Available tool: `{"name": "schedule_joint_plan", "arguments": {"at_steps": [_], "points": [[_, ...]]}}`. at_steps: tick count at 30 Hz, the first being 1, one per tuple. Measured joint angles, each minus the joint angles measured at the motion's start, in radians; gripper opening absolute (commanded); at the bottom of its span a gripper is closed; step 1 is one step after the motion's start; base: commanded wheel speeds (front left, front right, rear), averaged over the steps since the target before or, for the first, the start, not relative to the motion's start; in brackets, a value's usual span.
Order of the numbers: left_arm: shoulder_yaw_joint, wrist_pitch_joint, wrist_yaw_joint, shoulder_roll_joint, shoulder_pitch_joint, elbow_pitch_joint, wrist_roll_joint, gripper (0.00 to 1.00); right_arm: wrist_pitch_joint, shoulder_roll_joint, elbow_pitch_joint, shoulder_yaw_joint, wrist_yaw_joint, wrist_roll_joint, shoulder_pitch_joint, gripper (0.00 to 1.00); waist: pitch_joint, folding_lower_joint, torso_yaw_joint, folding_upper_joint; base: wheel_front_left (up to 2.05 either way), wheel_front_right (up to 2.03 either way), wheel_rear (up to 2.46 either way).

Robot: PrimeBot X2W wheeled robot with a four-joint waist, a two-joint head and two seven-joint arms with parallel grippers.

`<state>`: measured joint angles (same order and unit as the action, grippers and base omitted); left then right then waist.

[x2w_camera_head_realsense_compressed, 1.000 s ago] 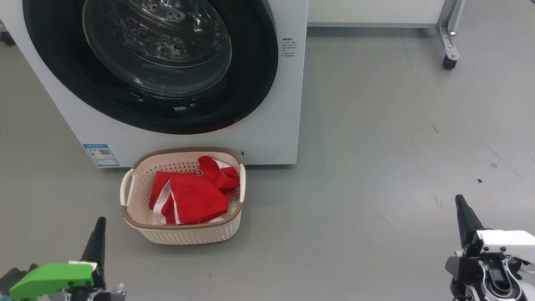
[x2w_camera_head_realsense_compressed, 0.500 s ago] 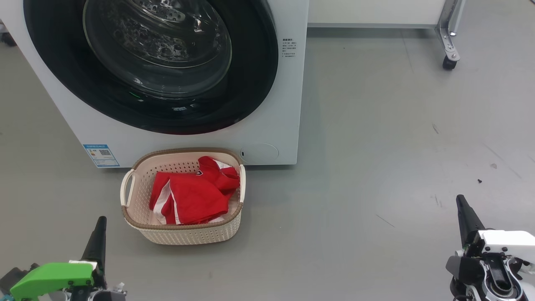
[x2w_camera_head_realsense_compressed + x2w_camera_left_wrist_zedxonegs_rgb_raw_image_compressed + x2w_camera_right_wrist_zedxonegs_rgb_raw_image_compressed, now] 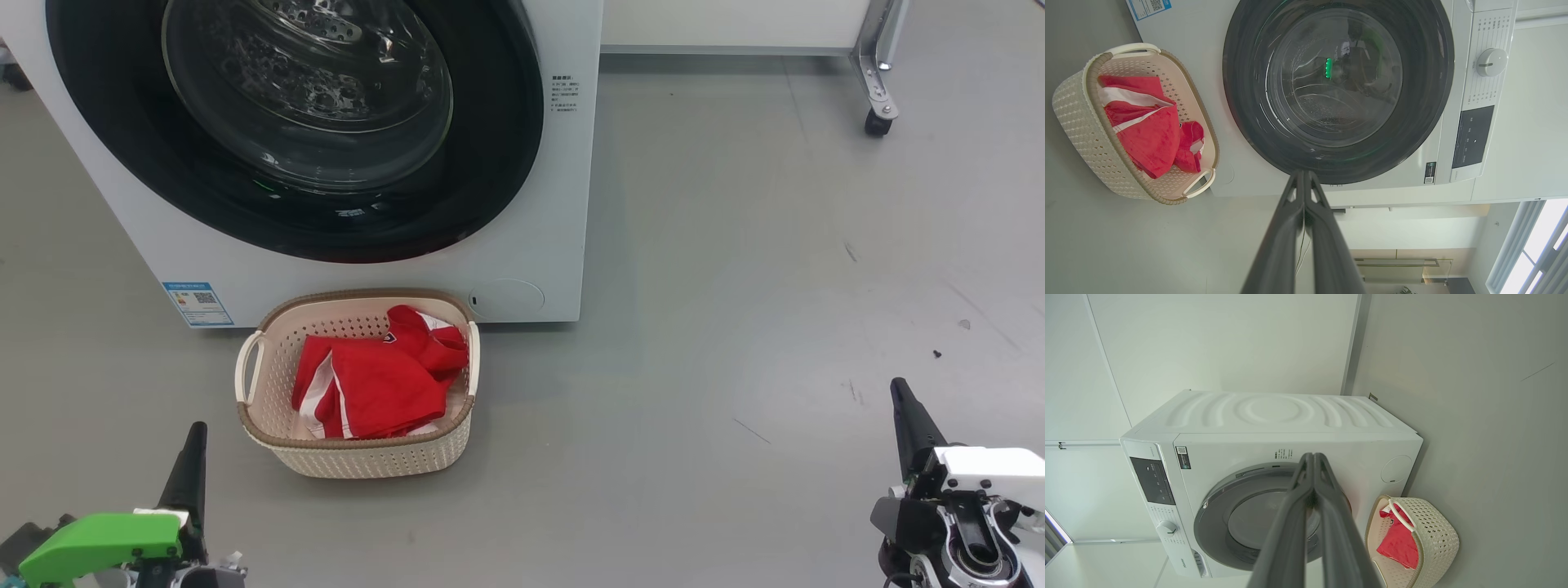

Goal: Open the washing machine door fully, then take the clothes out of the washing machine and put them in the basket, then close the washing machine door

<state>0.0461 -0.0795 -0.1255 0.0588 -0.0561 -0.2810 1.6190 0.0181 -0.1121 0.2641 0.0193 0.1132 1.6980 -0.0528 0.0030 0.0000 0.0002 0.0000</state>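
The white washing machine stands at the back, and its black-rimmed glass door lies shut against its front. Just before it on the floor sits the cream basket, holding the red clothes. My left gripper is shut and empty at the lower left, short of the basket. My right gripper is shut and empty at the lower right, far from the machine.
Grey floor spreads to the right of the machine. A metal frame leg on a caster stands at the far right back. A blue sticker marks the machine's lower left corner.
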Motion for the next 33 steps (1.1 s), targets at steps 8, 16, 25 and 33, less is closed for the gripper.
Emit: {"name": "schedule_joint_plan", "arguments": {"at_steps": [8, 16, 25, 33], "points": [[0.0, 0.0, 0.0, 0.0, 0.0, 0.001, 0.0, 0.0, 0.0, 0.0, 0.002, 0.001, 0.0, 0.0, -0.001, 0.0, 0.0, 0.0, 0.0, 0.0, 0.0, 0.0, 0.0], [0.001, 0.0, 0.0, 0.0, 0.0, 0.002, 0.0, 0.0, 0.003, 0.0, 0.003, 0.002, 0.0, 0.0, -0.001, 0.0, 0.0, 0.0, 0.0, 0.0, 0.0, 0.0, 0.0], [0.002, 0.0, 0.0, -0.001, 0.0, 0.002, 0.0, 0.0, 0.003, 0.0, 0.006, 0.003, 0.002, 0.0, -0.001, 0.0, 0.0, 0.0, 0.0, 0.0, 0.0, 0.0, 0.0], [0.002, 0.0, 0.0, -0.001, 0.0, 0.003, 0.0, 0.0, 0.003, 0.0, 0.007, 0.004, 0.002, 0.0, -0.001, 0.0, 0.0, 0.0, 0.0, 0.0, 0.0, 0.0, 0.0]]}}
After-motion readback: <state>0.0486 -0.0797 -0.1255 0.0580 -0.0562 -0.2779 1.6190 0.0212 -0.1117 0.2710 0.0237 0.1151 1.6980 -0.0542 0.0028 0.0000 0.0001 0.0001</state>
